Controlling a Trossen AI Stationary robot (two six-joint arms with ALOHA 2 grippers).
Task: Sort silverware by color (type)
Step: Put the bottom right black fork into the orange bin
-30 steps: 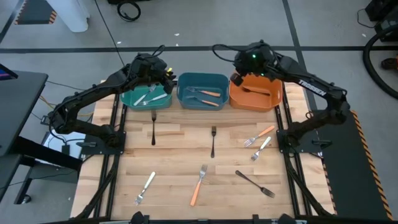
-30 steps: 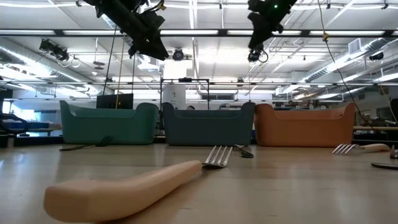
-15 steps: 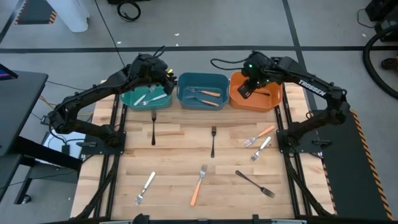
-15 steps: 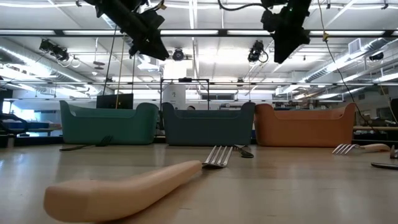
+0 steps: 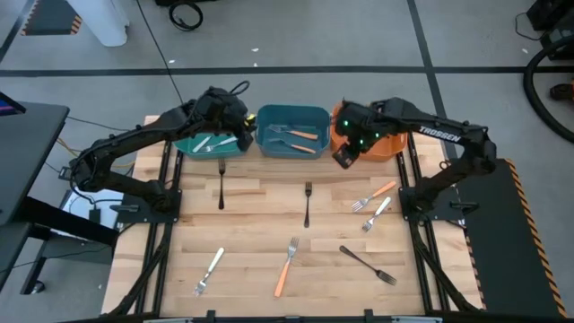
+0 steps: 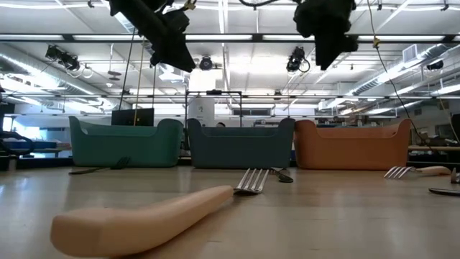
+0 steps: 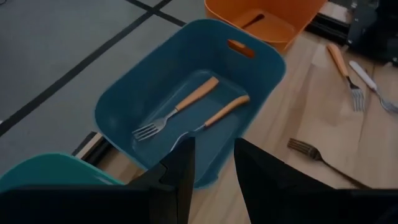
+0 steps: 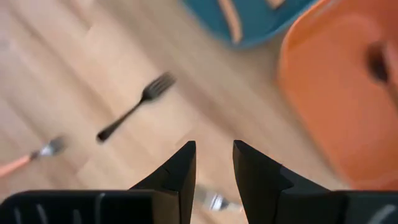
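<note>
Since it hung over the orange bin [image 5: 389, 144], the right claw [image 5: 343, 158] has swung tableward, parted and empty.

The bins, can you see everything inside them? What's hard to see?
- Orange bin: high view, right gripper and arm cover most of it.
- Teal bin: high view, left arm overlaps its right end.
- Low view: bin walls hide all contents.
- Right wrist view: motion blur.

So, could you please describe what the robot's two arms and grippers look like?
Both arms are dark, jointed and slender. The right arm carries white TROSSEN lettering and green lights near its wrist; the left arm has black cables looping at its wrist. The left gripper and right gripper each end in two black, wedge-shaped fingers tapering to points.
</note>
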